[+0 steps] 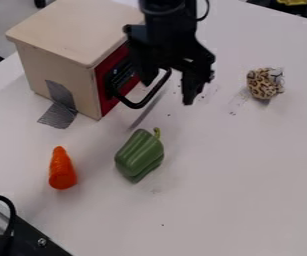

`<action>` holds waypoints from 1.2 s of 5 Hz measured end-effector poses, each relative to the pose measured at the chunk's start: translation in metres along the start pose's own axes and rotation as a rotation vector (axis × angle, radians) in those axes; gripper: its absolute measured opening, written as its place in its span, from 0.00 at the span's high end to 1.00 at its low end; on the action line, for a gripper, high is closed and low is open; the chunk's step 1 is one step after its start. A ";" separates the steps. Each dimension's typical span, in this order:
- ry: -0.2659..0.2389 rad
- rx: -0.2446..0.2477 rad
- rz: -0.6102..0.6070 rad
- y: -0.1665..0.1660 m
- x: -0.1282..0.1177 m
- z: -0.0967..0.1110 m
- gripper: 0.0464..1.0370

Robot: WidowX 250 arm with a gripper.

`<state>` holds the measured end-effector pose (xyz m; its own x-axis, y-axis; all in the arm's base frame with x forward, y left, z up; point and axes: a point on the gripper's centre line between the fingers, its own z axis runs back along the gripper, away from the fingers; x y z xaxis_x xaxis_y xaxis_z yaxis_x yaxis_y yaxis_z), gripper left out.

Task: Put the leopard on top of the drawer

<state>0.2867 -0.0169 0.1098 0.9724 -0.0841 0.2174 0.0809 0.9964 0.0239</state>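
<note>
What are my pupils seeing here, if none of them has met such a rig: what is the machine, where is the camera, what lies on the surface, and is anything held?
The machine is a black robot arm, entering from the top edge; its grasping tool hangs down. A fixed camera looks down at a slant.

On the white table stands a pale wooden box with a red drawer front and a curved black handle. Grey tape runs from its side to the table. Nearer the camera lie an orange carrot and a green pepper. The tan, black-spotted leopard lies farther right. The tool is open beside the handle, apparently holding nothing.
</note>
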 end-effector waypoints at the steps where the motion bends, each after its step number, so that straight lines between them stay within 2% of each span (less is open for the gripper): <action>1: -0.016 -0.014 -0.049 -0.014 0.034 -0.006 0.04; 3: -0.032 -0.034 -0.087 -0.030 0.099 -0.033 0.04; 4: -0.023 -0.049 -0.095 -0.038 0.125 -0.055 0.04; 5: 0.015 -0.050 -0.108 -0.043 0.136 -0.076 0.04; 6: 0.076 -0.043 -0.125 -0.044 0.131 -0.103 0.04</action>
<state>0.4327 -0.0714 0.0371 0.9679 -0.2085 0.1406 0.2100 0.9777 0.0043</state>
